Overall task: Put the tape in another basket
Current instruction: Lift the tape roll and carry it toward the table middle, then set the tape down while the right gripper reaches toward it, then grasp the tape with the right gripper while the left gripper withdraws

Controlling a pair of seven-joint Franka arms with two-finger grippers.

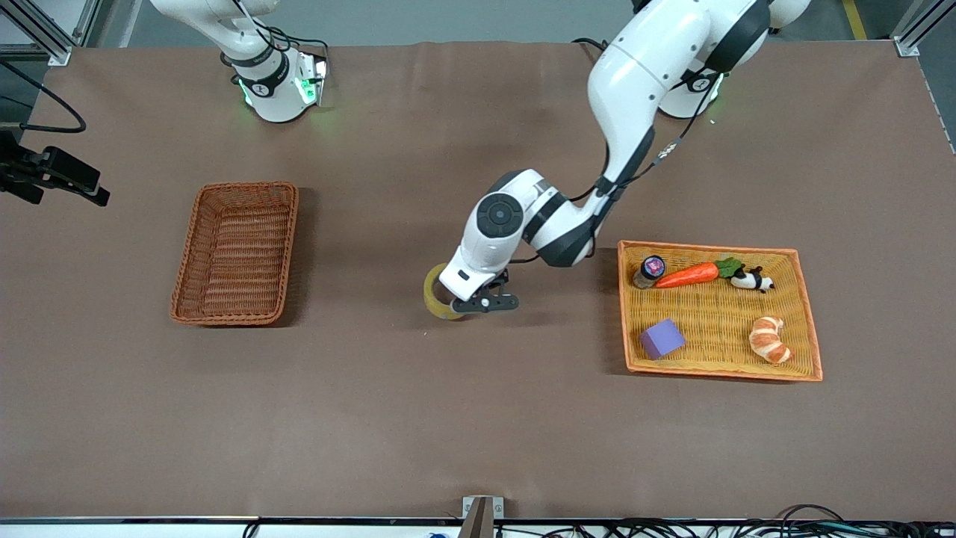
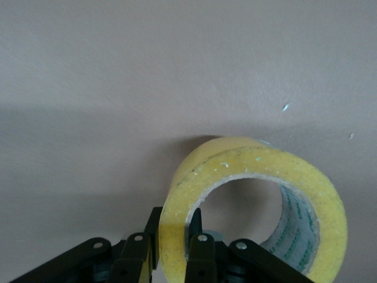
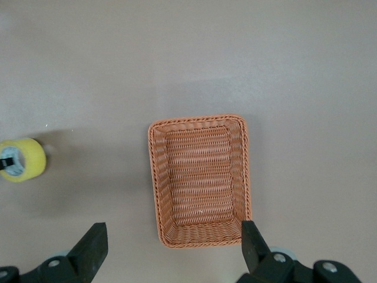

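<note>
The tape (image 1: 435,291), a yellowish roll, is held just above the middle of the table, between the two baskets. My left gripper (image 1: 457,302) is shut on it, one finger inside the ring and one outside, pinching the roll's wall. In the left wrist view the tape (image 2: 259,171) is at the lower right, ahead of my left gripper (image 2: 174,236), low over the brown table. The reddish-brown wicker basket (image 1: 185,254) lies empty toward the right arm's end. My right gripper (image 3: 174,247) is open and empty, high over that basket (image 3: 154,177). The tape (image 3: 26,159) also shows there.
The flat orange-yellow tray (image 1: 624,314) lies toward the left arm's end. It holds a carrot toy (image 1: 687,275), a purple cube (image 1: 662,338), a croissant toy (image 1: 770,338), a small panda (image 1: 750,279) and a small jar (image 1: 651,267).
</note>
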